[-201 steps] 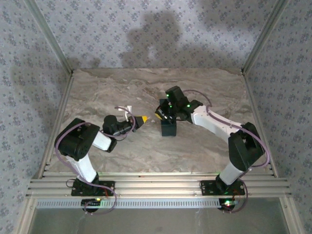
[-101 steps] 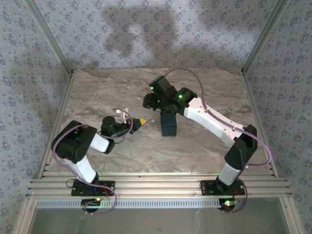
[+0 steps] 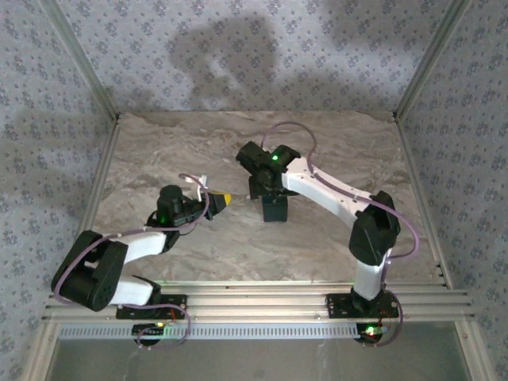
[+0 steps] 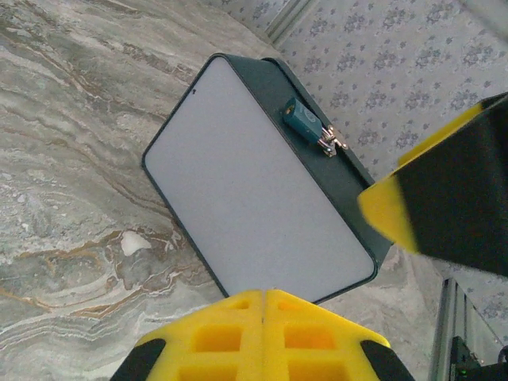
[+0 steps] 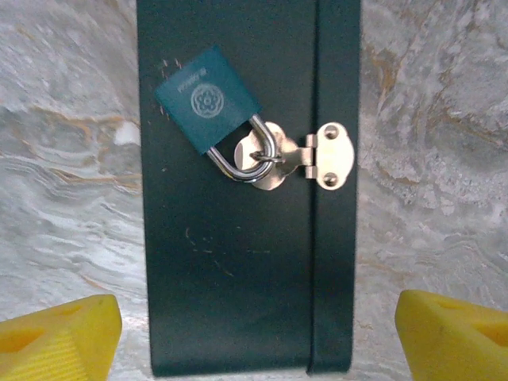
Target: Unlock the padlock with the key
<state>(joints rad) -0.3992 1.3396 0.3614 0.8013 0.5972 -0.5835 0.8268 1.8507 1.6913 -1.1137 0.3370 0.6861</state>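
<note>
The padlock, a small teal body with a silver shackle, lies flat on the upward-facing narrow side of a dark box. The box stands near the middle of the table. The shackle is threaded through a metal hasp, and both of its legs run into the body.

The right jaws hang above that narrow side, spread wide. Their yellow fingertips sit out past each long edge of the box and touch nothing. The padlock lies beyond the tips, in the lane between them.

The left jaws are pressed together, their yellow pads meeting along a seam with nothing visible between them. They point at the box's pale broad face from the side toward the table's left edge, apart from it.
</note>
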